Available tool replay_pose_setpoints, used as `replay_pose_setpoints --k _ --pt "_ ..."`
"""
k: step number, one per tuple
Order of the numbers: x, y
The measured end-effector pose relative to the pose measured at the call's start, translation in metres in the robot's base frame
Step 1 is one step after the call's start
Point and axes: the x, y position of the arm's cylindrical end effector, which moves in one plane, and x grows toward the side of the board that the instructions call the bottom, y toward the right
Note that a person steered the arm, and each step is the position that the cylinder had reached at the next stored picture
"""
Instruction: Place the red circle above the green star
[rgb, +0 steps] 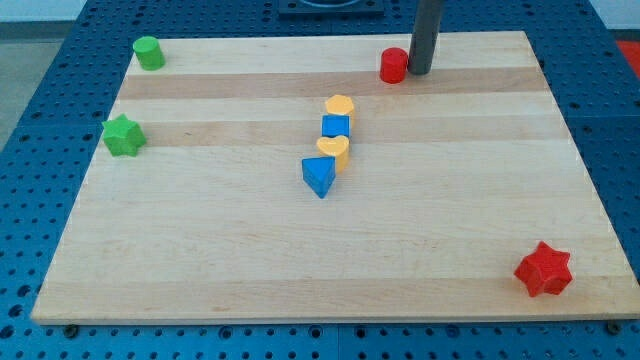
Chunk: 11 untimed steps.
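The red circle (394, 65) is a short red cylinder near the view's top edge of the wooden board (200, 250), right of centre. My tip (419, 72) stands right beside it on its right, touching or nearly touching. The green star (123, 136) lies far off at the view's left edge of the board, about mid-height.
A green cylinder (149, 52) sits at the top left corner, above the green star. A column of blocks stands mid-board: yellow hexagon (339, 106), blue cube (336, 127), yellow heart (334, 151), blue triangle (319, 177). A red star (543, 269) lies at the bottom right.
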Motion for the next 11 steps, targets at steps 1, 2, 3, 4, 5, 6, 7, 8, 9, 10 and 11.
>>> replay_pose_setpoints --k 1,2,3,4,5,6,7,8,9,10,11 --pt "-0.005 -0.004" --pt "-0.010 -0.051" --pt "-0.010 -0.114" --pt "-0.006 -0.177" --pt "0.000 -0.188" --pt "0.006 -0.153" --pt "0.021 -0.161" --pt "0.021 -0.209" --pt "0.021 -0.263" --pt "0.021 -0.294" --pt "0.021 -0.289"
